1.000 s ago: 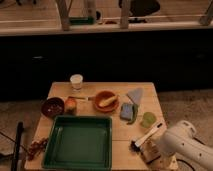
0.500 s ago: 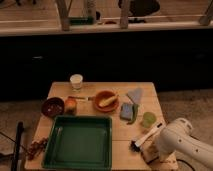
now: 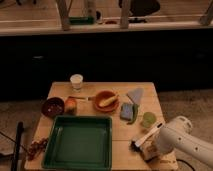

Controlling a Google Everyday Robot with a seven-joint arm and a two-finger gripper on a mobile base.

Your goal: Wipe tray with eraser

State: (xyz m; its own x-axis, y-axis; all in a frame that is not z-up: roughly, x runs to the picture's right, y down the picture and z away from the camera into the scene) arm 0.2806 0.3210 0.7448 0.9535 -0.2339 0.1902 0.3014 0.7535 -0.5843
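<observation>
At the bench's [image 3: 121, 134] 5 o'clock corner, the claw [image 3: 154, 146] sits low over the tan eraser [image 3: 148, 153]. The white arm hides its opening, so I cannot tell its state or whether it has a grip. The eraser's long axis is unclear. The green tray [image 3: 77, 142] lies apart at 7 o'clock.

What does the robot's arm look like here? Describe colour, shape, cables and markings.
The arm is smooth, glossy white, with a rounded, bulbous joint and a thick tubular link. A black cable and small dark dots show. Its claw, at the near right corner of the table, cannot be made out clearly.
</observation>
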